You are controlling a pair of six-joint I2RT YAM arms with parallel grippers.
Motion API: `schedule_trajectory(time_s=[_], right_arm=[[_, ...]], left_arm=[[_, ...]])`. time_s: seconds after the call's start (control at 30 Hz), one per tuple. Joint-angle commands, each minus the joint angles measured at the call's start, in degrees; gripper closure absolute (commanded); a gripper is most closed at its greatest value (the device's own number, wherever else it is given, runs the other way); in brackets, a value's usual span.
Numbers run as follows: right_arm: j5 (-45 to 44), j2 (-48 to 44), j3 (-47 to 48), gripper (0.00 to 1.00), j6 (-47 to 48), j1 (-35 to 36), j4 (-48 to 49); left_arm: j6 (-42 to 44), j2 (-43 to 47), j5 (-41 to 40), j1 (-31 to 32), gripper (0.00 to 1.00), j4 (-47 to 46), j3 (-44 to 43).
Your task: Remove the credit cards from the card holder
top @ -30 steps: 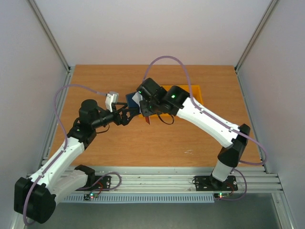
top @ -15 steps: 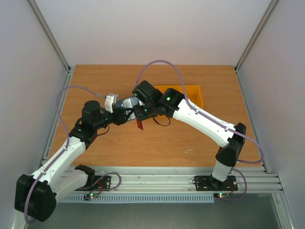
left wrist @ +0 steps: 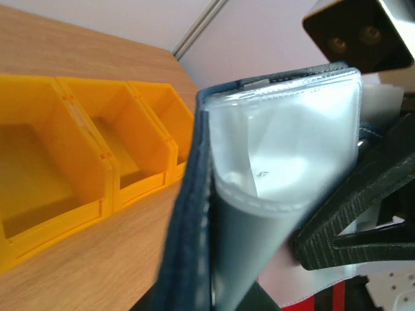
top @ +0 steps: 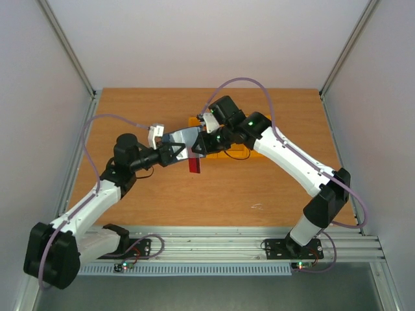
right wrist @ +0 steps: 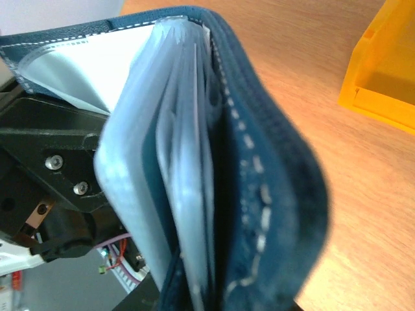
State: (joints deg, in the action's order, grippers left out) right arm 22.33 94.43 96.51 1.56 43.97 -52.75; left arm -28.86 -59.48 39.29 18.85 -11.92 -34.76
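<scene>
Brown wood-grain tabletop [top: 227, 188] runs from the ribbed aluminium rail [top: 214, 236], where my 2 white arms are bolted, out to plain white walls [top: 194, 39]. Nearest me, above the middle of the board, a thin rectangular red card [top: 194, 164] hangs on edge. Its top end meets the lower edge of the small dark navy folding card holder [top: 182, 138] with pale blue-grey lining and clear plastic sleeves. That card holder is off the table, opened, between both of my hands. My left gripper [top: 176, 151] reaches in from the left with its black jaws pressed together, pinching a leaf of the card holder. In my left wrist view 1 ribbed black finger [left wrist: 350, 217] lies against a clear sleeve. My right gripper [top: 200, 145] reaches in from the right and is closed on the navy cover, its fingers hidden beneath it in my right wrist view. Whether the sleeves hold more cards I cannot tell. Beyond, a row of orange plastic bins [left wrist: 58, 168] with 3 open compartments stands on the table.
</scene>
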Motion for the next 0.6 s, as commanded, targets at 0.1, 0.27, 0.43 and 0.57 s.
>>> schedule_trajectory(time_s=[0.1, 0.27, 0.43, 0.57], right_arm=[[12.5, 2.56, -1.09, 0.91, -1.47, -6.79, 6.05], [18.14, 7.03, -1.03, 0.83, -1.47, -10.64, 8.3], [23.54, 12.68, 1.1, 0.79, -0.45, -12.11, 9.59], [27.95, 14.9, 2.03, 0.72, -0.75, -12.08, 11.41]], left_arm=[[-19.11, -8.34, -1.34, 0.04, 1.0, -14.37, 1.9], [-26.33, -12.55, -4.39, 0.75, 1.0, -17.82, 4.18], [-35.1, -15.53, -6.6, 0.92, 1.0, -20.01, 6.69], [-35.92, -16.76, -8.11, 0.97, 1.0, -20.64, 7.44]])
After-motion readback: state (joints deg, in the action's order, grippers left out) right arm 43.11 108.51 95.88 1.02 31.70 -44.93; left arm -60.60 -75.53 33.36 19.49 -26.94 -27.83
